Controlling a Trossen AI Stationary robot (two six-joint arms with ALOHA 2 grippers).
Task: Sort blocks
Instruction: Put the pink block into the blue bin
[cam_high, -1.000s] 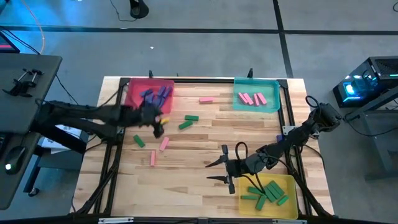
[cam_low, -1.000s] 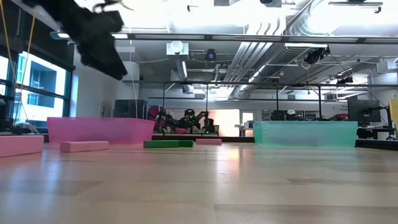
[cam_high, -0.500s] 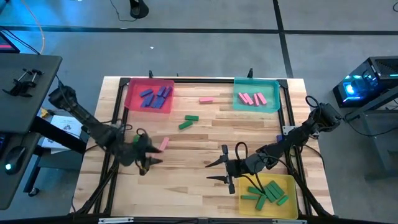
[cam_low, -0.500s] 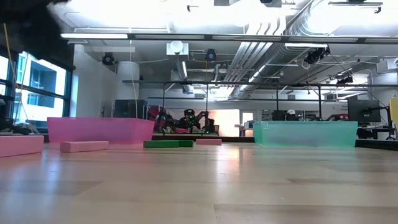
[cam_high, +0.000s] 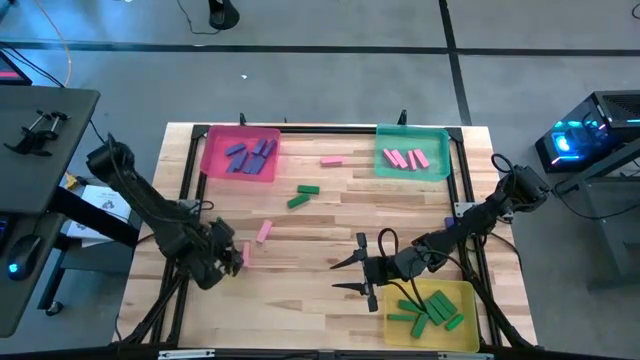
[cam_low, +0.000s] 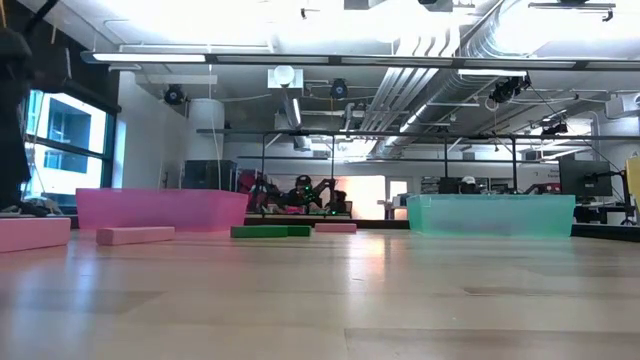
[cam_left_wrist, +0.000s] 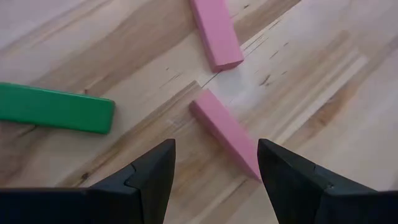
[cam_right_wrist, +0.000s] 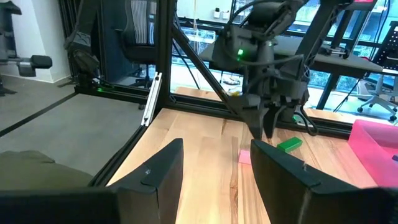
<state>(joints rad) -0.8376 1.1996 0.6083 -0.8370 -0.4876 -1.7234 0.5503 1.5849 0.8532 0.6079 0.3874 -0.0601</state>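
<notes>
The wooden table (cam_high: 330, 300) carries three trays: the pink tray (cam_high: 212, 150) with blue-purple blocks (cam_high: 248, 155) in it, the teal tray (cam_high: 440, 150) with pink blocks (cam_high: 405, 158), and the yellow tray (cam_high: 462, 295) with green blocks (cam_high: 425, 310). The left arm has swung away from the pink tray — a second ago it was beside it — and has dropped low over the near-left part of the table, so the left gripper (cam_high: 222, 262) now covers ground where a pink block and a green one lay open to the overhead camera before. That reads as one delivery done and the next pick begun. In the wrist view its fingers stand wide apart, straddling a pink block (cam_left_wrist: 225, 132) lying flat on the wood; a second pink block (cam_left_wrist: 215, 31) lies just beyond it and a green block (cam_left_wrist: 56, 108) off to one side — none of them touching the fingers. The likely pick is the nearer pink block, which belongs in the teal tray. The right gripper (cam_high: 352, 275) waits open beside the yellow tray, unmoved across the frames. Left unsorted mid-table are a pink block (cam_high: 332, 160) and two green blocks (cam_high: 303, 195), exactly where they were.
</notes>
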